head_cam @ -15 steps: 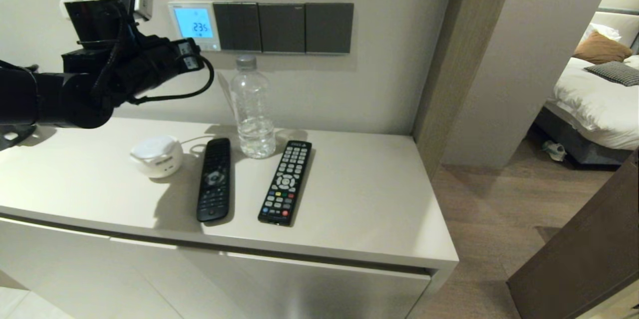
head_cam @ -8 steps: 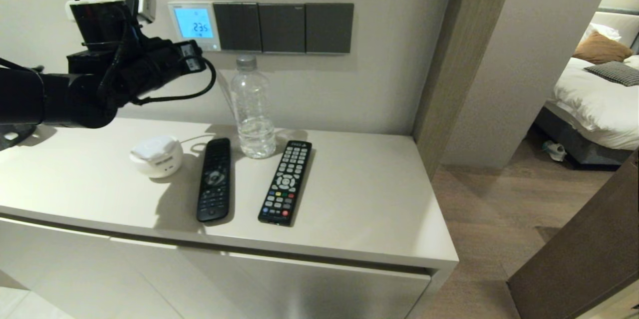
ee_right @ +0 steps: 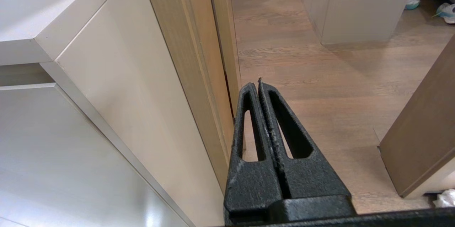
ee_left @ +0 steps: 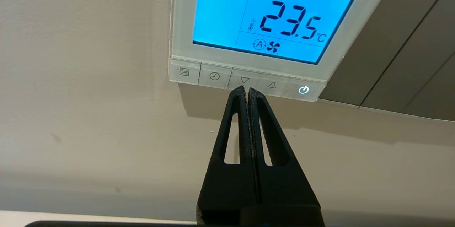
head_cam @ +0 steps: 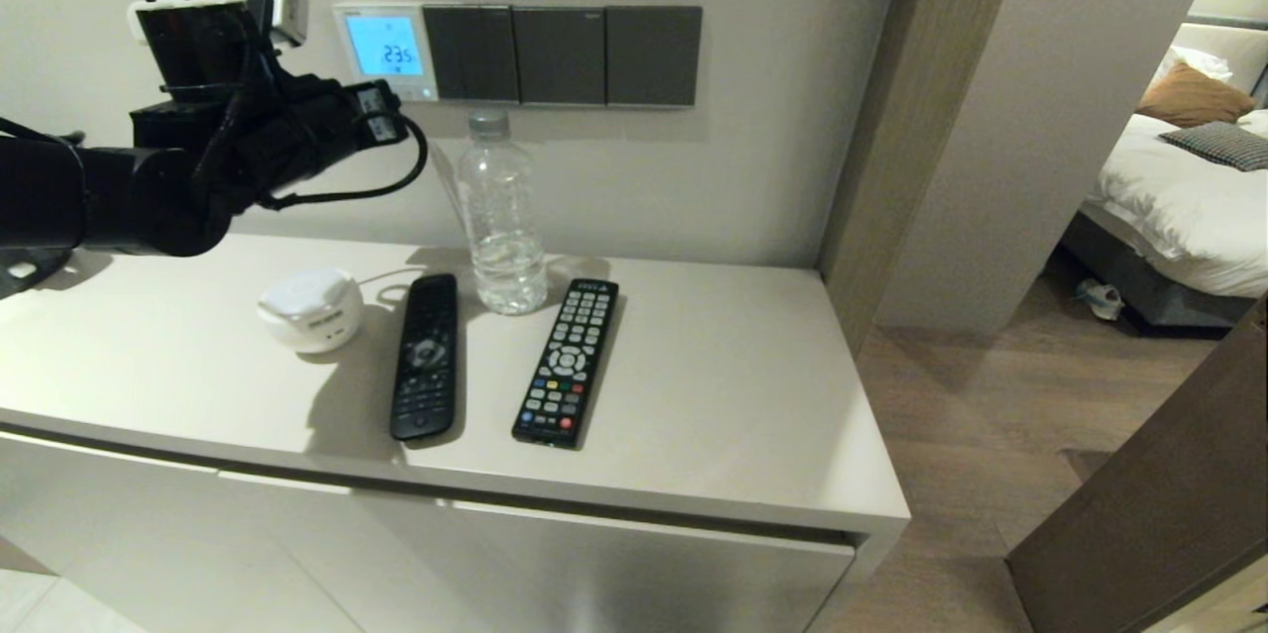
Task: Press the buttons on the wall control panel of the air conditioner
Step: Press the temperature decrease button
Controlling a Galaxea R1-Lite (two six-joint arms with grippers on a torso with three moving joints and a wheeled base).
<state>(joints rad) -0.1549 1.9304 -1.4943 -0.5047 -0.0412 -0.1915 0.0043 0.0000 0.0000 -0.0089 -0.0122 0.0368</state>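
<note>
The white wall control panel (head_cam: 386, 51) hangs on the wall, its screen lit blue and reading 23.5 °C (ee_left: 280, 17). The buttons (ee_left: 213, 76) form a pale row under the screen: menu, clock, down arrow (ee_left: 245, 79), up arrow, and a lit power key (ee_left: 303, 90). My left gripper (ee_left: 246, 90) is shut and empty. Its tips are at the lower edge of the down arrow key, and I cannot tell if they touch it. In the head view the left gripper (head_cam: 393, 113) is just below and left of the panel. My right gripper (ee_right: 258, 84) is shut and empty, low beside the cabinet.
Three dark grey switch plates (head_cam: 562, 55) sit right of the panel. On the cabinet top (head_cam: 733, 395) stand a water bottle (head_cam: 502, 217), a black remote (head_cam: 426, 356), a second remote with coloured keys (head_cam: 567, 361) and a round white device (head_cam: 310, 309).
My left arm has shifted slightly to the right toward the panel, then held almost still. The screen reading is the same.
</note>
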